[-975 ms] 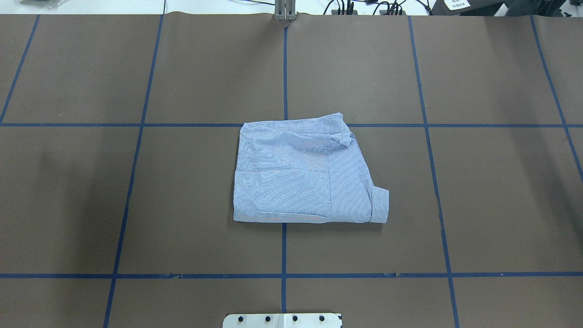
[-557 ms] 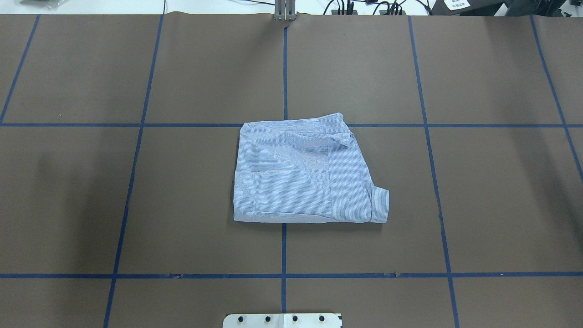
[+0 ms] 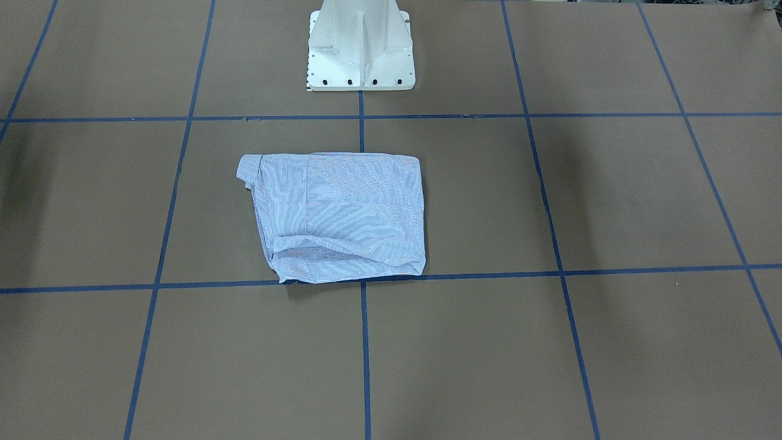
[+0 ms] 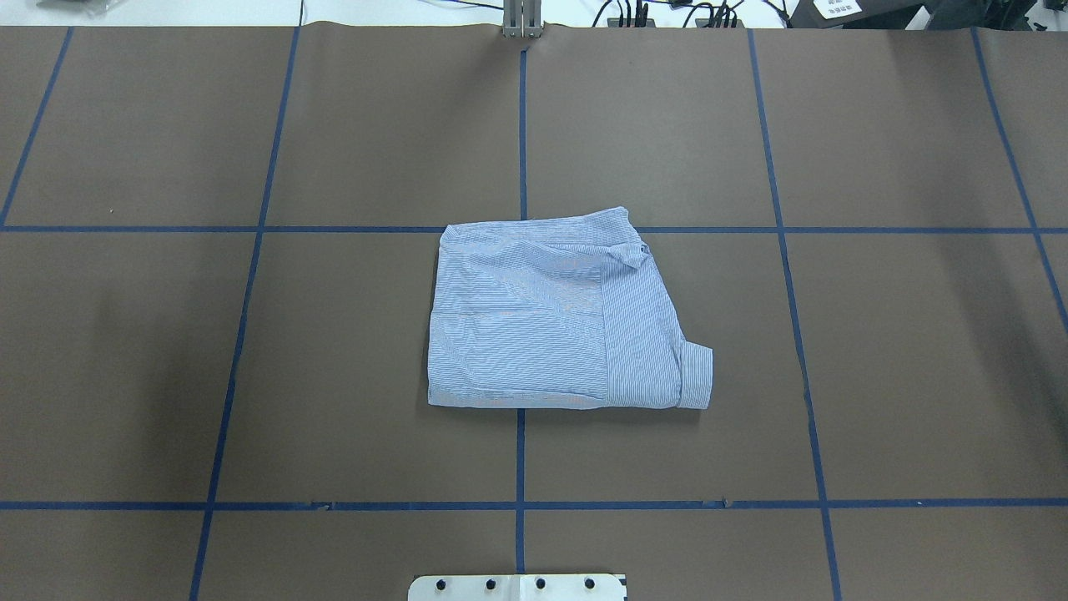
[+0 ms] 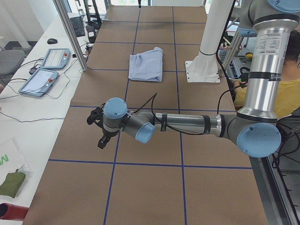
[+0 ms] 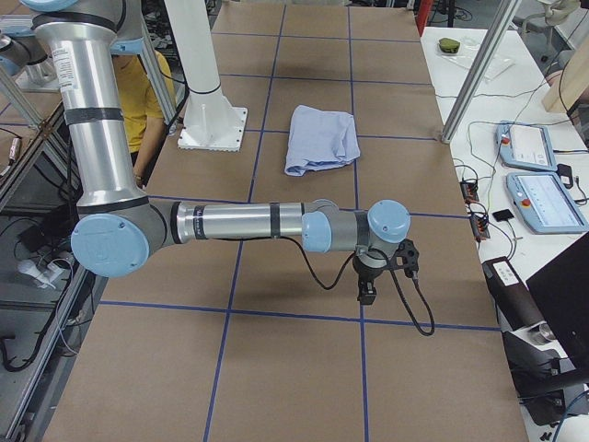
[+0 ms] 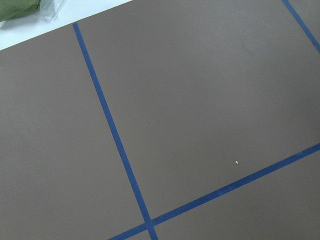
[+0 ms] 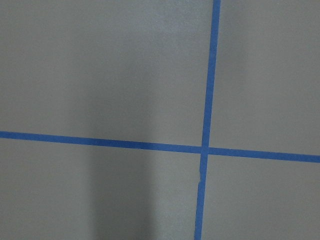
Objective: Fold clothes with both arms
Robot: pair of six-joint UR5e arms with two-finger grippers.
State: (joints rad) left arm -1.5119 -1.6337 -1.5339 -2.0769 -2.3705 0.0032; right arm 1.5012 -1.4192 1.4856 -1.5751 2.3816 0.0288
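The light blue and white striped shirt [image 4: 559, 317] lies folded into a compact rectangle at the table's middle, with a cuff sticking out at one corner. It also shows in the front view [image 3: 342, 214], the left view [image 5: 145, 63] and the right view [image 6: 320, 138]. Both arms are stretched out low over the table's ends, far from the shirt. My left gripper [image 5: 101, 140] and my right gripper [image 6: 366, 293] point down over bare brown table; I cannot tell whether they are open or shut. Both wrist views show brown surface and blue tape lines; the left one also shows the table's edge and a green bag.
The white pedestal base [image 3: 360, 55] stands at the robot's side of the table. Teach pendants lie on side tables [image 5: 44, 79] [image 6: 543, 198]. A green bag [image 7: 20, 7] lies off the table's edge by the left gripper. A person in yellow [image 6: 147, 92] sits behind the robot.
The shirt lies as before. Only faint shadows at the table's left and right sides have shifted slightly.
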